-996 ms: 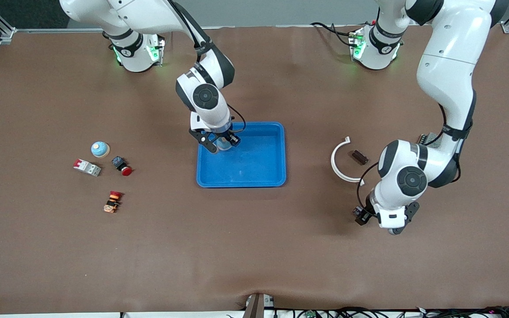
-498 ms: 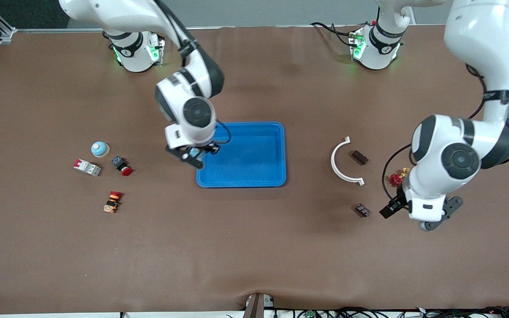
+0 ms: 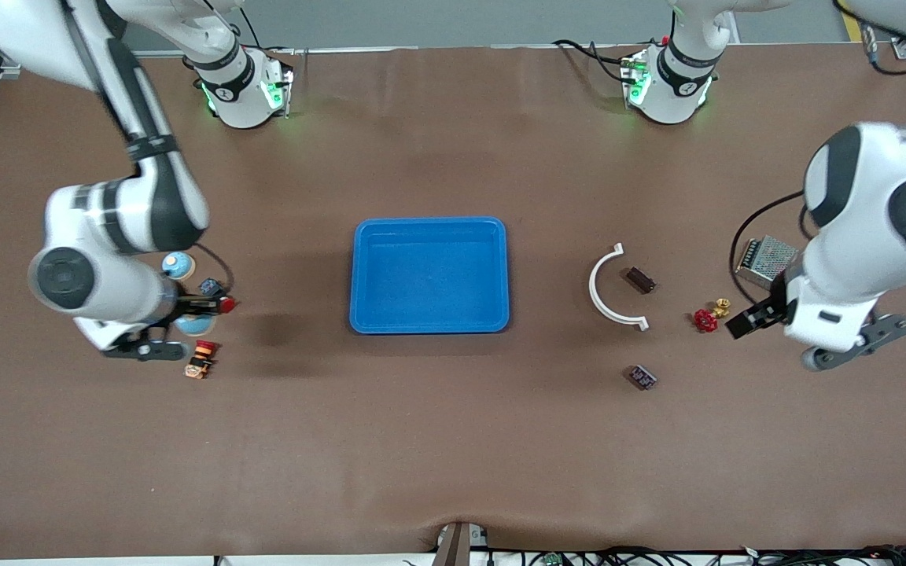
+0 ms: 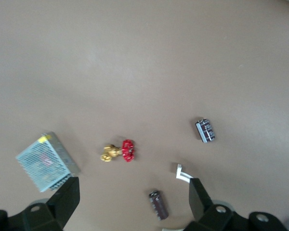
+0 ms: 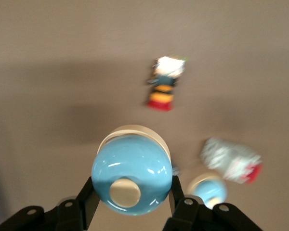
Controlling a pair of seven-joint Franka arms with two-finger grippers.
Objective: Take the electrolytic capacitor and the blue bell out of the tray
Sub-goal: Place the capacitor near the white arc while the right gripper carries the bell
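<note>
Carrying the blue bell (image 5: 130,166) clamped by its dome in the right gripper (image 5: 132,197), over the small parts at the right arm's end of the table and well apart from the tray (image 3: 429,228); probably headed for a set-down beside the smaller bell (image 3: 178,265), among like odds and ends. Hanging released and holding nothing, the left gripper (image 4: 132,199), over bare table near the red valve (image 3: 705,319). Lying outside the tray, nearer the front camera than the white arc (image 3: 594,287), the electrolytic capacitor (image 3: 642,376). Leaving, by the look of it, only the bell's release.
</note>
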